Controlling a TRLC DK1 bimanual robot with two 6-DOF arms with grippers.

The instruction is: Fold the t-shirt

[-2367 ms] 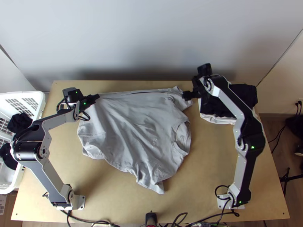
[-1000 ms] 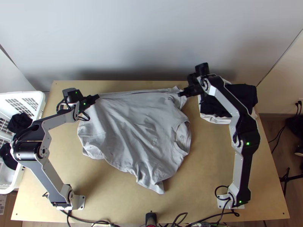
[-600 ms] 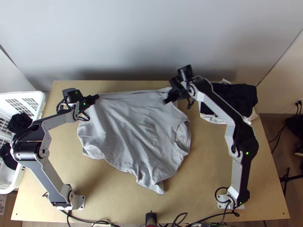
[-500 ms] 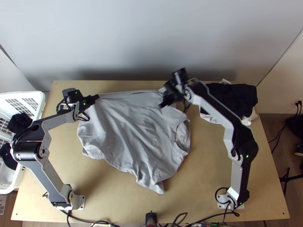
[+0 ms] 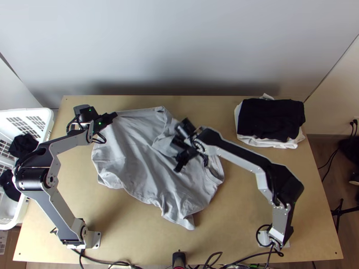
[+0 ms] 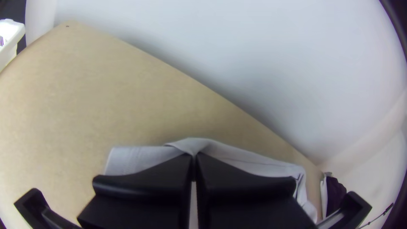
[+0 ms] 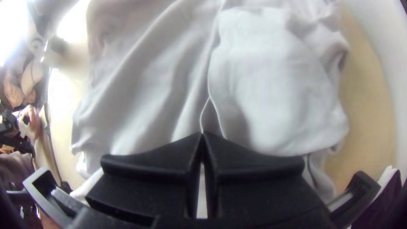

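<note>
The grey t-shirt (image 5: 130, 154) lies wrinkled across the middle of the table, its far right part turned inward over the body. At its far left corner my left gripper (image 5: 115, 114) is shut on the hem; in the left wrist view the cloth is pinched between the tips of the left gripper (image 6: 194, 156). Over the shirt's middle, near the neckline, is my right gripper (image 5: 177, 168). The right wrist view has the right gripper (image 7: 202, 135) shut on an edge of the t-shirt (image 7: 271, 85), with a flap of the fabric lying beside it.
A pile of black and white cloth (image 5: 271, 120) sits at the far right of the table. The white basket (image 5: 47, 117) with dark cloth stands off the left edge. Bare table (image 5: 251, 193) lies right of the shirt, and a wall rises behind the far edge.
My right gripper has moved from the far right sleeve leftward and toward the near side, bringing that part of the shirt over the body. The left arm has stayed still.
</note>
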